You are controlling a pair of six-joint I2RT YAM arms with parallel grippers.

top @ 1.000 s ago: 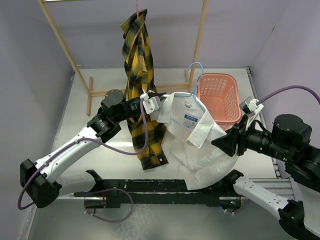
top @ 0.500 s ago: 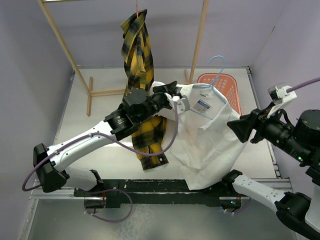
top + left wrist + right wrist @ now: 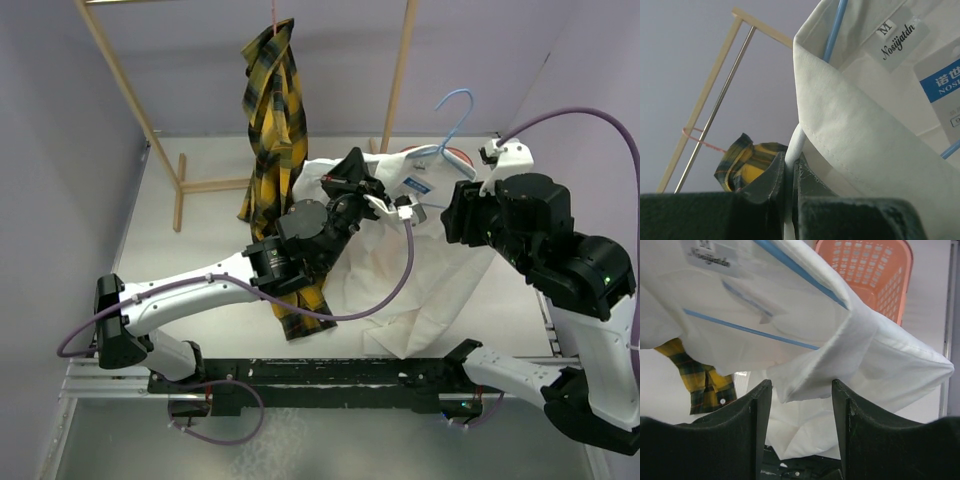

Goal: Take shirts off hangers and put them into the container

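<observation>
We see a plain white shirt, its label white and blue; a light blue wire hanger; a yellow-and-black plaid flannel shirt; a pink-red hanger; a salmon-pink lattice basket.

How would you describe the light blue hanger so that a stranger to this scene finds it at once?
Start at the wooden rack at the back, then find the white shirt held up in front of its right pole. The light blue hanger sits inside that collar, hook sticking up; the only other hanger is pink-red and carries the plaid shirt on the rack.
</observation>
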